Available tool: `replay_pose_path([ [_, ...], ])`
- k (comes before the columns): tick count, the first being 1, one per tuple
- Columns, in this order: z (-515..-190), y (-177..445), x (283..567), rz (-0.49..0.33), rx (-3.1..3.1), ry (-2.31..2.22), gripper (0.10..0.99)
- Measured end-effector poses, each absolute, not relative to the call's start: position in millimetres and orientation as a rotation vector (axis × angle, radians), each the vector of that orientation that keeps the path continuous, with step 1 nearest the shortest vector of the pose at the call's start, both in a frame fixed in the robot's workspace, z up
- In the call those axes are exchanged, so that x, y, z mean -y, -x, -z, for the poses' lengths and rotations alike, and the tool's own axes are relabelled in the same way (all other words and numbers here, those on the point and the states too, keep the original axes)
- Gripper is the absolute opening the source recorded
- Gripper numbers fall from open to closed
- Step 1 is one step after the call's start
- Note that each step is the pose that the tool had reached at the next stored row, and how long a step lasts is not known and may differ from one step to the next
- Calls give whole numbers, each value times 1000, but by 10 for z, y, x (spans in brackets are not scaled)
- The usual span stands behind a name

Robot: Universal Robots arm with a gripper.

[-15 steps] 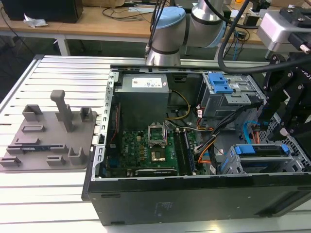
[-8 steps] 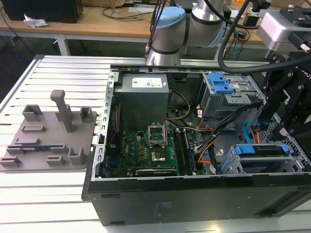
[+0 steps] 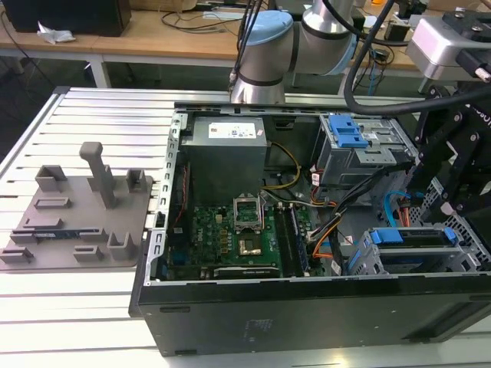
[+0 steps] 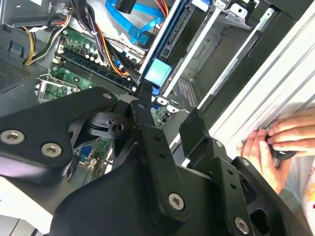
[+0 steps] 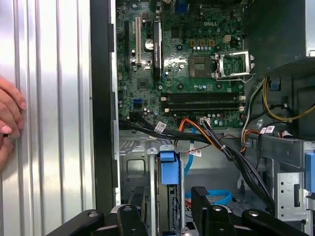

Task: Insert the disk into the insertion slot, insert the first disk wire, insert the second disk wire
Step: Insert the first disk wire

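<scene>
Blue plastic marks the spot: the disk [image 3: 406,236] sits in its bright carrier inside the insertion slot [image 3: 368,257], the low grey cage at the corner of the open computer case [image 3: 307,314] on the exterior view's right. The black gripper [image 3: 447,205] hangs right over that cage, just above the disk.

In the first wrist view the disk [image 5: 169,167] stands edge-on with its blue tab up, and the gripper [image 5: 163,201] straddles it, one finger on each side and daylight between each finger and the carrier. So it is spread open and grips nothing. The cage's grey sheet metal [image 5: 133,167] flanks the drive.

The second wrist view agrees: the blue tab [image 4: 158,73] lies just past the fingertips, the gripper [image 4: 167,110] parted around the drive's line.

A blue cable [image 3: 395,207] loops near the cage, between it and the taller bay [image 3: 349,134] with its blue lever. The motherboard [image 3: 230,230] fills the middle of the case.

Outside the case wall, a person's hand [image 5: 10,123] rests on the slatted metal tabletop [image 3: 92,115], well apart from the gripper. A grey fixture tray [image 3: 77,215] lies on the exterior view's left.
</scene>
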State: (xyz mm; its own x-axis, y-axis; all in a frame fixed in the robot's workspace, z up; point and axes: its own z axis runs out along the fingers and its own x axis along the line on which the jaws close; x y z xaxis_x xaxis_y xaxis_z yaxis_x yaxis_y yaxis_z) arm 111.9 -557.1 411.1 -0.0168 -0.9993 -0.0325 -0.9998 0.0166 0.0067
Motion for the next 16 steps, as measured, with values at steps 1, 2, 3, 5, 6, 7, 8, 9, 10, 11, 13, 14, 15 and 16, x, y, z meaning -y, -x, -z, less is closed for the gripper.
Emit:
replay_pose_path([
  [1,-4111,-1119,5570,-44,-2227,2190,502],
  [2,-4111,-1120,5570,-45,-2227,2190,502],
  [3,-4109,-1120,5567,-46,-2227,2191,502],
  [5,-4110,-1120,5433,-37,-2234,2197,502],
  [6,-4109,-1120,5377,-32,-2236,2199,502],
  [7,-4107,-1120,5270,-23,-2240,2203,502],
  [8,-4103,-1120,5203,-19,-2242,2205,502],
  [9,-4100,-1121,5157,-17,-2243,2206,502],
  [10,-4096,-1123,5102,-14,-2244,2207,502],
  [11,-4092,-1124,5057,-11,-2246,2209,502],
  [13,-4079,-1141,4955,18,-2261,2222,502],
  [14,-4077,-1154,4939,38,-2273,2235,502],
  [15,-4077,-1163,4931,56,-2284,2245,502],
  [16,-4077,-1175,4922,78,-2298,2258,502],
])
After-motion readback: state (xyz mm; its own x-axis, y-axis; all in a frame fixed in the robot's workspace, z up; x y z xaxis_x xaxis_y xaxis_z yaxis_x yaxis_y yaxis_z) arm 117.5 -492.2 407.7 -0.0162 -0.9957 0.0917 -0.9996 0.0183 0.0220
